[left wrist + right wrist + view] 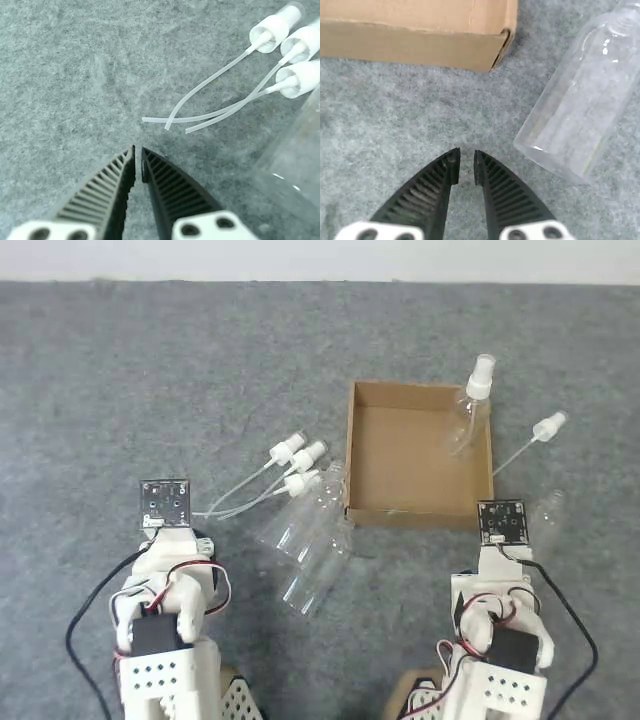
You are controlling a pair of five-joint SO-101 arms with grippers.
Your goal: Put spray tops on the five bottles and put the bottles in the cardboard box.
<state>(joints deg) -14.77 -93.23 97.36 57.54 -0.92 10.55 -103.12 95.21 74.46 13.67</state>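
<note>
While both arms sit at the near edge of the counter (pixel 120 370), neither holds anything.

Left fingers (pixel 112 182): nearly pressed together, a thin slit at the tips, nothing between them. They hang over bare counter just short of the tube ends of three loose spray tops (pixel 275 32). The three white heads lie close together, with their tubes crossing.

Right fingers (pixel 437 185): also close together with a narrow gap, and nothing gripped. They are near the front right corner of the cardboard box (pixel 420 30), and one clear bottle (pixel 580 110) without a top lies on its side just beside that corner.

High view: one bottle fitted with a spray top (pixel 468 420) is inside the box at its far right corner; I cannot tell whether it is upright or leaning. A fourth loose spray top (pixel 548 427) lies right of the box. Clear topless bottles (pixel 318 550) lie clustered off the box's front left corner; their outlines overlap, so the count is uncertain.
</note>
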